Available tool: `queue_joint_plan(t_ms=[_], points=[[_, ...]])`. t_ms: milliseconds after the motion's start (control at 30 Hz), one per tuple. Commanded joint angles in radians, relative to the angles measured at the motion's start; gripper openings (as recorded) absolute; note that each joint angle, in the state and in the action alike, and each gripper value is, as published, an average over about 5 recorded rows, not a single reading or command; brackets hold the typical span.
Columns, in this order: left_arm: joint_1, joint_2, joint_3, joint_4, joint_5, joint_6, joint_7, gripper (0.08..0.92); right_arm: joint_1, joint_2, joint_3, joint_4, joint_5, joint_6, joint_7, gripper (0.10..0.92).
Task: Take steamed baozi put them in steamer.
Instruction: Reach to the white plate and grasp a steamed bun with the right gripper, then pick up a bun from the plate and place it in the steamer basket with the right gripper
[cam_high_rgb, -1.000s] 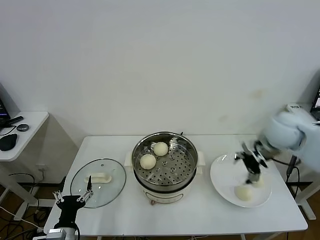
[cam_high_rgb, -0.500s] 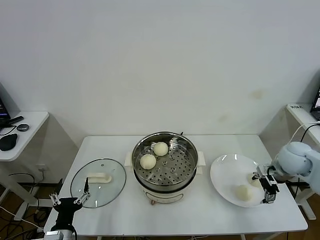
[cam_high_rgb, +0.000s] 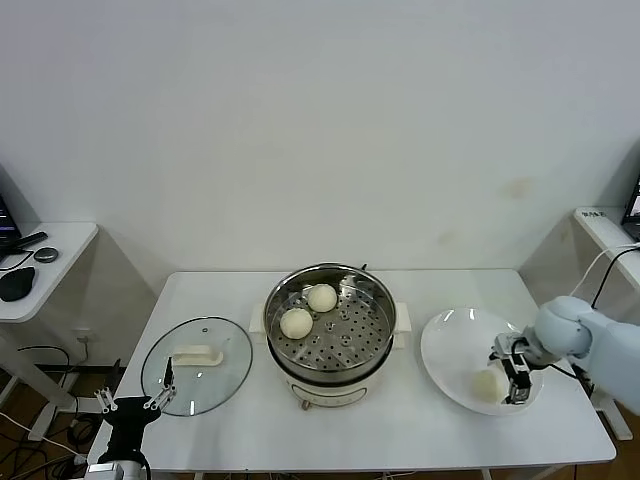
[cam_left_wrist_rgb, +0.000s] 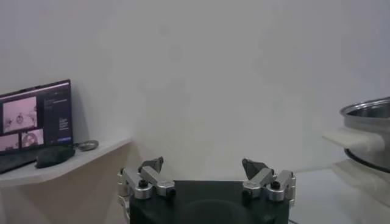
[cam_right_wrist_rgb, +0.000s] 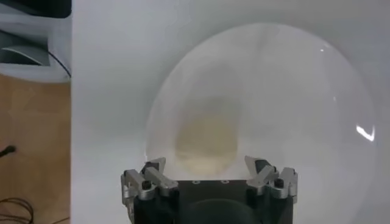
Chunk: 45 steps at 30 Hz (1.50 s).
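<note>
Right end effector (cam_high_rgb: 514, 379) over plate (cam_high_rgb: 452, 340), fingers spread apart above a baozi (cam_high_rgb: 486, 385).
Near the right edge of the worktop (cam_high_rgb: 420, 430); two more baozi (cam_high_rgb: 296, 323) inside the steamer (cam_high_rgb: 331, 330) at the middle. Left end effector (cam_high_rgb: 131, 404) parked off the front-left corner, fingers apart, beside the glass lid (cam_high_rgb: 197, 364).

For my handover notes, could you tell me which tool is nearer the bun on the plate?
Right. The right tool hovers beside the bun; the left tool waits beyond the table's opposite end.
</note>
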Motion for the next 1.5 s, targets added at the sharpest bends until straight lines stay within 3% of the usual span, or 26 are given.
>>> queue_joint_plan(t_ms=[33,300,600,933,1200,1500], points=[[0.000,0.000,-0.003,-0.001,0.006,-0.001,-0.001,0.823,-0.045,0.061,0.030,-0.059,-0.010,-0.008,0.040,0.819],[0.000,0.001,-0.007,0.001,0.010,-0.003,-0.002,0.823,-0.039,0.074,0.033,-0.057,-0.009,-0.028,0.043,0.745],[-0.001,0.001,-0.010,0.005,0.007,-0.004,-0.002,0.823,0.027,0.037,0.006,-0.020,0.019,-0.034,-0.009,0.586],[-0.007,0.003,-0.008,0.001,0.003,-0.003,-0.001,0.823,0.443,0.023,-0.094,0.018,0.194,0.036,-0.218,0.464],[-0.007,0.005,-0.009,-0.003,0.002,-0.007,-0.002,0.823,0.825,0.220,-0.259,-0.002,0.451,0.152,-0.154,0.467],[-0.005,-0.002,-0.012,-0.009,0.016,-0.017,-0.004,0.823,0.851,0.502,-0.394,0.105,0.448,0.308,-0.084,0.471]])
